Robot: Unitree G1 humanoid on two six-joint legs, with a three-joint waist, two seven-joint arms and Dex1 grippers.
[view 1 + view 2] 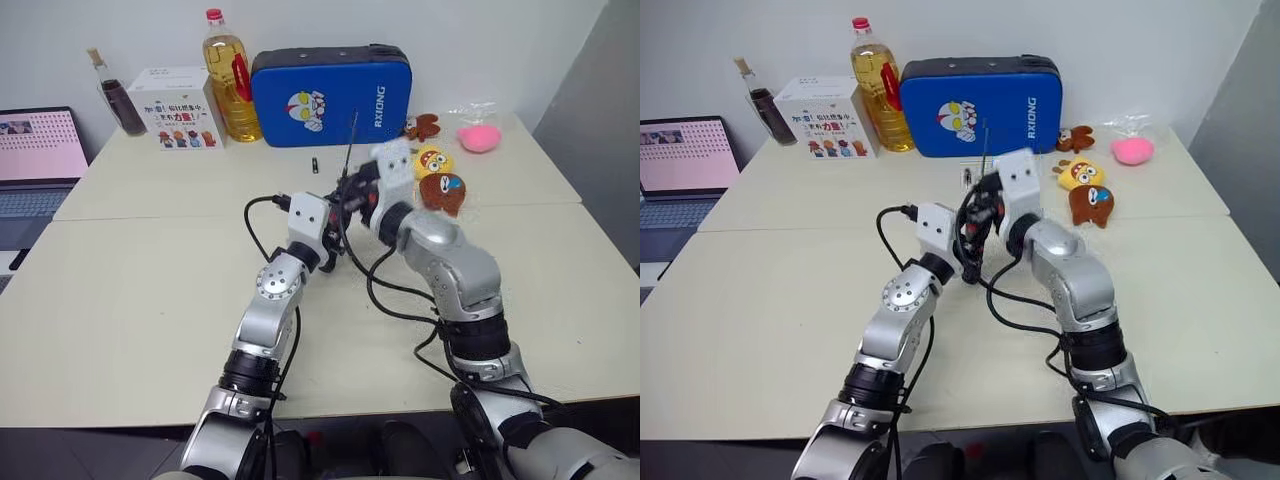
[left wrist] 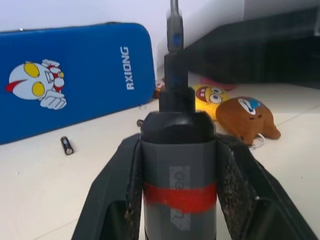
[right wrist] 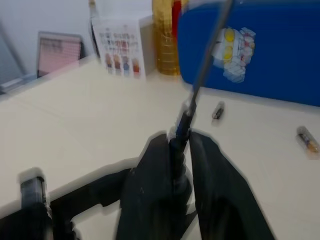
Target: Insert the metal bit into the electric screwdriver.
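Bit looks seated in the screwdriver tip, which your left gripper clamps by the body, right gripper pinches the bit's base, so go gentle since that thin stiff rod's probably slippery.

The metal bit runs off the frame's top edge, its tip unseen.

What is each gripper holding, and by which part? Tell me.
The left gripper clamps the electric screwdriver around its body, at the red band. The right gripper has its fingers around the metal bit at its lower end, near the screwdriver's tip.
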